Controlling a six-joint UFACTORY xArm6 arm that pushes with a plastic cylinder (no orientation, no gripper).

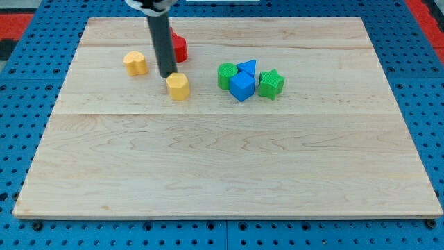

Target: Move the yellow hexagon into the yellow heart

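A bare wooden board (229, 167) is noted on blue pegboard (21, 104); the tip (168, 75), a plain rod without jaws, touches the yellow hexagon (178, 87), right of the yellow heart (135, 62).

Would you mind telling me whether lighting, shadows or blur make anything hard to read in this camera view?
Camera view: lighting is even, without glare on the wooden board; blocks cast only faint shadows; the rod hides part of the red block; my tip and the yellow hexagon look sharp.

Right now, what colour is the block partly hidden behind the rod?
Red: the red block shows beside the rod, above my tip, in the camera view.
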